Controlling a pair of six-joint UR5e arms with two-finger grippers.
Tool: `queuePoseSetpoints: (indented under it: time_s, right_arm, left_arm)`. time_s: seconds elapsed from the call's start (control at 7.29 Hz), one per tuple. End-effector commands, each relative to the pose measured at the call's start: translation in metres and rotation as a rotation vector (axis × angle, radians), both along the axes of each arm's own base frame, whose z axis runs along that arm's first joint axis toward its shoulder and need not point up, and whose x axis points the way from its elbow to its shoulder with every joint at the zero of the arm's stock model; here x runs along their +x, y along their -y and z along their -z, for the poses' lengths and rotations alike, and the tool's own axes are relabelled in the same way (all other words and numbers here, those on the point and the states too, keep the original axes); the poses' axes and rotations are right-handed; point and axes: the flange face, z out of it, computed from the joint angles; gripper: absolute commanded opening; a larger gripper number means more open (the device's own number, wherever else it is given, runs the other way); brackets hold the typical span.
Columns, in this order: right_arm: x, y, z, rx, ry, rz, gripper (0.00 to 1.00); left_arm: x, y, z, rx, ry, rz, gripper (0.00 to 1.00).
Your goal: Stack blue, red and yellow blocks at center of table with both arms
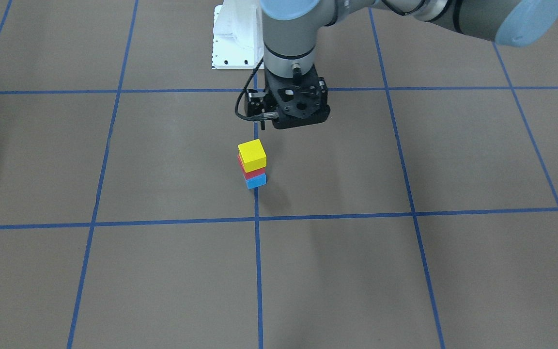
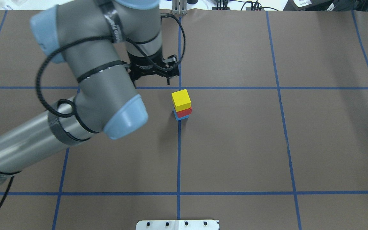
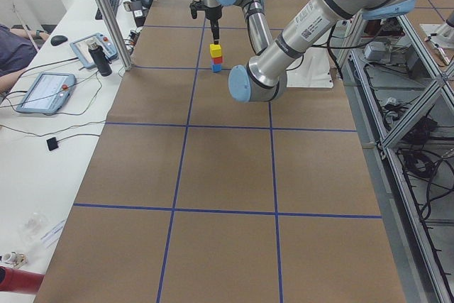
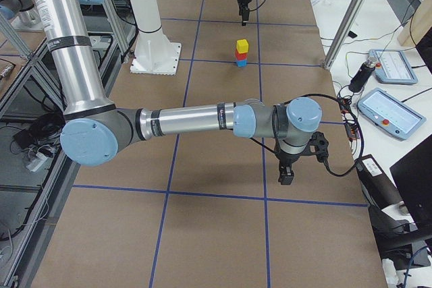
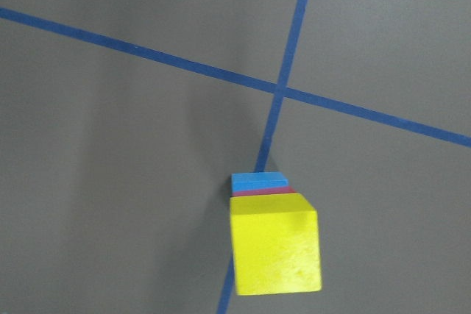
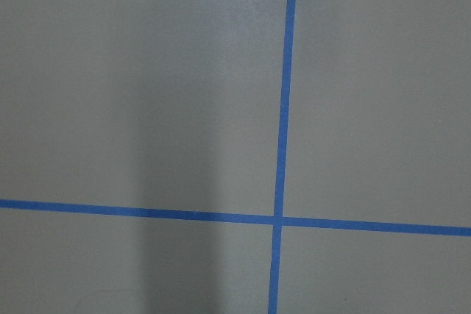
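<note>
Stacking looks finished, yellow block (image 2: 181,98) on red block (image 2: 184,111) on blue block (image 2: 181,117) at bench (image 2: 267,143) center; left end effector (image 1: 300,116) hangs clear at overhead 11 o'clock, grip unreadable, as with the right end effector (image 4: 286,177); next, retreat without nudging.

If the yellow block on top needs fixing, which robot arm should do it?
Probably the left. The left gripper hangs up near the yellow block, and its wrist camera sees that block. The right gripper is far away from it, with no blocks in its wrist view.
</note>
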Motion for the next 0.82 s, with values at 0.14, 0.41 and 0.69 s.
queuePoseSetpoints:
  time_s: [0.14,0.41,0.69]
  right_arm:
    - [0.002,-0.044,-0.012,-0.008,0.002,-0.013,0.99]
    - [0.002,-0.060,-0.034,-0.051,-0.001,-0.014,0.99]
    - [0.001,-0.080,-0.021,-0.026,-0.002,-0.018,0.99]
  left_arm:
    - [-0.195,0.072,-0.158,0.220,0.041,-0.210,1.00]
    - [-0.305,0.076,-0.302,0.269,0.079,-0.169,1.00]
    - [-0.393,0.058,-0.445,0.312,-0.059,-0.197,1.00]
